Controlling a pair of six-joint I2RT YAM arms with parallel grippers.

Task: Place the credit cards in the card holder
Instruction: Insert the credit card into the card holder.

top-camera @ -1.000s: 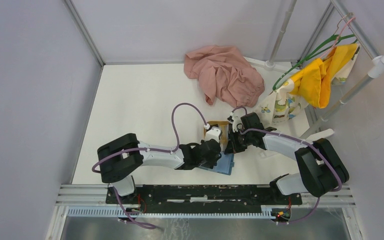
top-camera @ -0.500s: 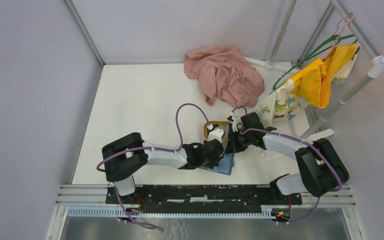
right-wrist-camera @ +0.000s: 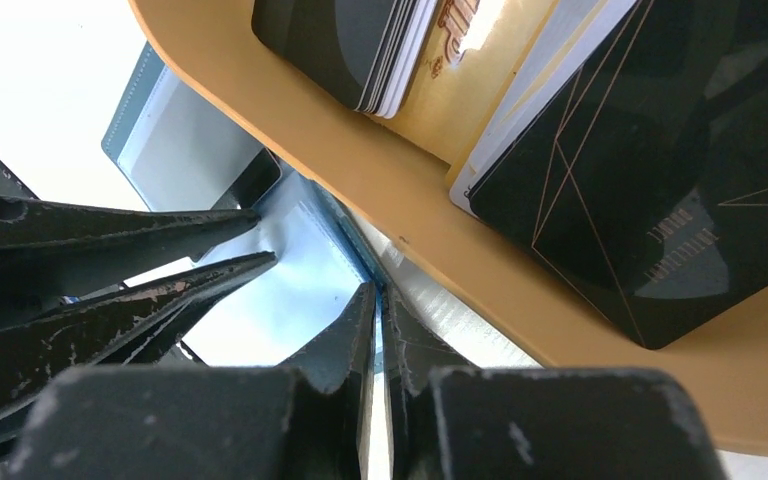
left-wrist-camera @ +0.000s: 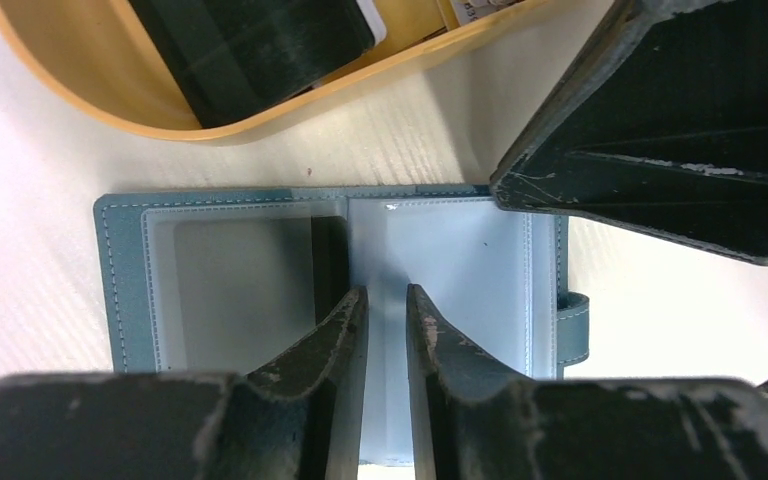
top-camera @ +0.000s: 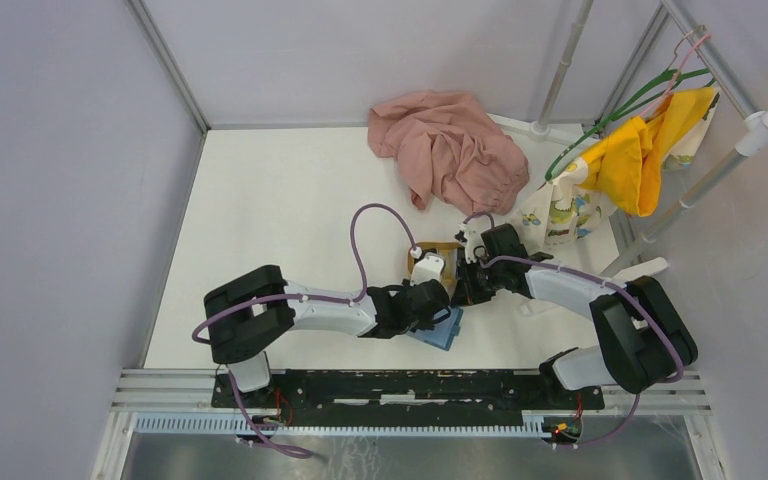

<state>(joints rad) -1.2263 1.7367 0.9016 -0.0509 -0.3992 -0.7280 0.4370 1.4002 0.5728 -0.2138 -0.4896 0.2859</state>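
Here we are at the middle of the counter (left-wrist-camera: 40,180), both arms crowded in over the card holder (left-wrist-camera: 460,260). It lies open and flat, pale blue inside up, clear pockets showing, and its little closing tab (left-wrist-camera: 575,330) pokes out at one side. Just beyond it, almost touching, sits the tan wooden tray (left-wrist-camera: 260,115), and the credit cards (right-wrist-camera: 340,45) are in there: a small black stack, plus another black card with thin gold lines beside it.

Left tool (left-wrist-camera: 385,295) now: its two fingers stand over the centre fold of the card holder with only a narrow gap between them. Pale blue lining shows through that gap, and whether a clear leaf is caught there I cannot tell.

Right tool (right-wrist-camera: 377,290): closed down to a sliver, tips pinched on the teal edge of the card holder on the side nearest the tray. In the left wrist view its dark body covers that corner.

Well back on the counter, a crumpled pink cloth (top-camera: 450,150), and off to the right a yellow garment (top-camera: 650,150) hanging on a rail
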